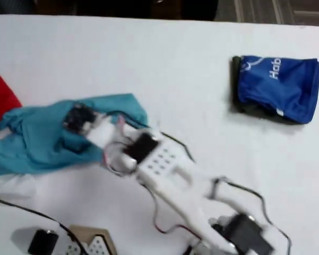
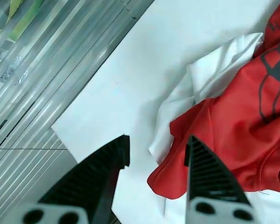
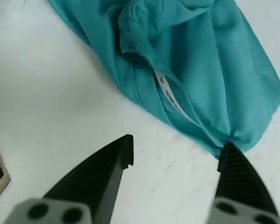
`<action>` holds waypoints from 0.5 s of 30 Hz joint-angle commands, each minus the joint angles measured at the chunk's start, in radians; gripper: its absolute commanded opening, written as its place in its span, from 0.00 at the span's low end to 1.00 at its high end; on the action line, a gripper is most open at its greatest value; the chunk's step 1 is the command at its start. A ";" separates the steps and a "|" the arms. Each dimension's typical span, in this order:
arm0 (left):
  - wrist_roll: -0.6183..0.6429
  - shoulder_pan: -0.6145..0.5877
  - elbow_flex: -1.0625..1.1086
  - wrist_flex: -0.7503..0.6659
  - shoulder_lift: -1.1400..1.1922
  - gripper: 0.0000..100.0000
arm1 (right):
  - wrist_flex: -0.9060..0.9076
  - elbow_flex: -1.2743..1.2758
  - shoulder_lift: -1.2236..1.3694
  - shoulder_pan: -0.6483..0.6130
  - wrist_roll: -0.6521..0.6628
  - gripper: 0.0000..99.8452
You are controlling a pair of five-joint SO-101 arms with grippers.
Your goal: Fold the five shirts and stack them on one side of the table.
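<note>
Fingers of the right gripper (image 3: 177,144) stand wide apart and empty low over the bench (image 1: 175,64). One tip touches a bunched corner of the teal shirt (image 3: 200,60) and the other is over bare surface. In the high view this arm runs from the lower right of the frame to the centre left, where the teal shirt lies crumpled and unfolded. Fingers of the left gripper (image 2: 158,140) are likewise apart and empty, hanging above the hem of a red shirt (image 2: 242,135). That shirt lies rumpled partly over a white shirt (image 2: 210,70), both near the bench's edge. In the high view those two sit at the far left of the frame, beside the teal one. Farther off, at the upper right and well apart from that heap, a blue shirt (image 1: 276,87) lies folded into a neat block. A dark layer (image 1: 237,85) showing under its edge may be another folded shirt, though I cannot tell. By my judgement the job is under half done: one or two shirts are folded and placed, and three loose ones have yet to be flattened, folded and carried across.
</note>
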 commanded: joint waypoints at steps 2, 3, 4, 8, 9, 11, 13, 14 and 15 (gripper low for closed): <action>-0.011 -0.025 -0.035 0.011 -0.009 0.21 | -0.013 -0.239 0.186 -0.058 -0.009 0.29; -0.011 -0.028 -0.035 0.011 -0.009 0.21 | -0.013 -0.281 0.226 -0.071 -0.009 0.29; -0.011 -0.031 -0.035 0.011 -0.009 0.21 | -0.013 -0.319 0.265 -0.084 -0.009 0.29; -0.011 -0.046 -0.019 0.011 -0.008 0.21 | -0.013 -0.468 0.426 -0.114 -0.009 0.29; -0.011 -0.048 -0.010 0.011 -0.008 0.21 | -0.013 -0.500 0.464 -0.117 -0.009 0.29; -0.011 -0.051 0.010 0.011 -0.008 0.21 | -0.013 -0.571 0.542 -0.128 -0.009 0.29; -0.011 -0.052 0.031 0.011 -0.008 0.21 | -0.013 -0.637 0.627 -0.128 -0.009 0.29; -0.011 -0.052 0.042 0.011 -0.008 0.21 | -0.013 -0.669 0.668 -0.130 -0.009 0.29; -0.011 -0.052 0.048 0.011 -0.008 0.21 | -0.013 -0.701 0.710 -0.130 -0.009 0.29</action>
